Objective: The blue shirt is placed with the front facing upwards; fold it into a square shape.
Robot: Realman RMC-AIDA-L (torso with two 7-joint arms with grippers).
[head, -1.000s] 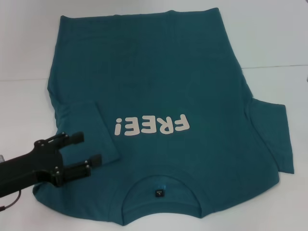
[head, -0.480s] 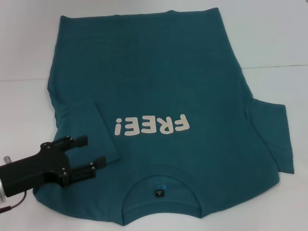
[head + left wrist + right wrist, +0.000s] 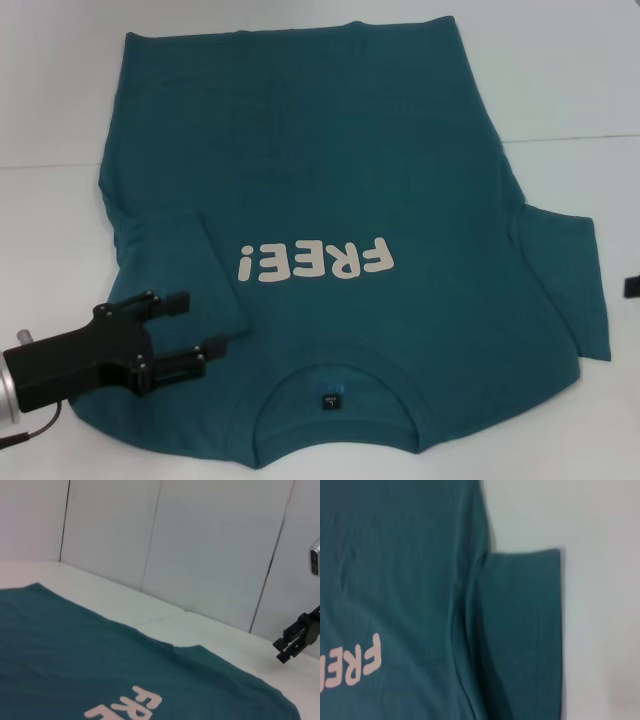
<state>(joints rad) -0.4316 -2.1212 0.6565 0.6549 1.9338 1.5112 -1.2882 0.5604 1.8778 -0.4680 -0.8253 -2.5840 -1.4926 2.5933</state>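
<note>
The blue shirt (image 3: pixel 330 170) lies flat, front up, on the white table (image 3: pixel 570 80). Its white "FREE!" lettering (image 3: pixel 315 262) and its collar with a black tag (image 3: pixel 331 402) are toward me. The left sleeve (image 3: pixel 185 265) is folded in over the body. The right sleeve (image 3: pixel 565 280) lies spread out, and it also shows in the right wrist view (image 3: pixel 525 630). My left gripper (image 3: pixel 198 324) is open and empty over the near left shoulder, beside the folded sleeve. My right gripper (image 3: pixel 632 286) just shows at the right edge, beyond the right sleeve. It hangs above the table in the left wrist view (image 3: pixel 292 642).
Bare white table (image 3: pixel 605 605) lies to the right of the spread sleeve and along the far side. Pale wall panels (image 3: pixel 200 540) stand behind the table. The shirt's hem reaches the far part of the table.
My left gripper has shifted slightly toward me and to the right over the left shoulder, still open. The tip of my right gripper has come into view at the right edge.
</note>
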